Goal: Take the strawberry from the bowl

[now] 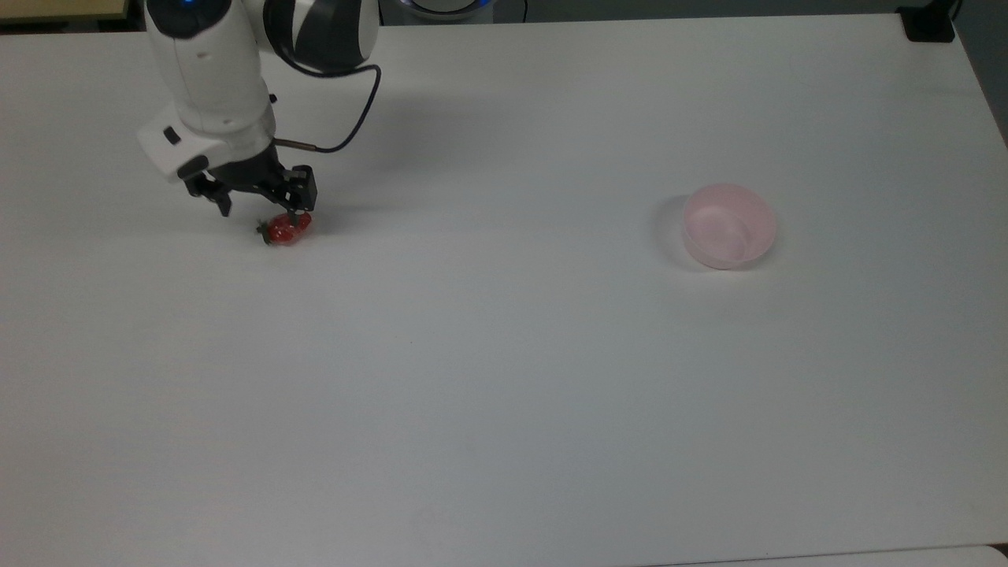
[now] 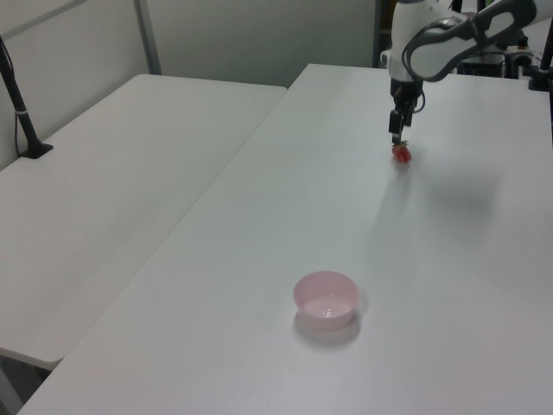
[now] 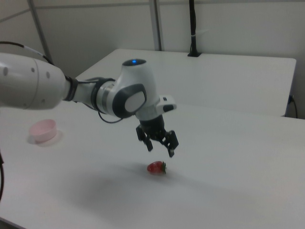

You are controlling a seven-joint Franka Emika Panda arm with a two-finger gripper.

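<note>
The strawberry (image 1: 287, 229) is lying on its side on the white table (image 1: 504, 378), far from the bowl (image 1: 728, 225). In the top view the berry is sitting near the top view's left, and the pink bowl is sitting well over to the top view's right with nothing inside it. The gripper (image 1: 260, 206) is hanging just above the strawberry with its two black fingers spread wide apart, and it is holding nothing. In the right view the gripper (image 3: 160, 147) is floating a little above the red berry (image 3: 156, 167), not touching it. In the left view the berry (image 2: 402, 154) is resting just under the gripper (image 2: 397, 137), and the bowl (image 2: 326, 299) is sitting closer to the camera.
</note>
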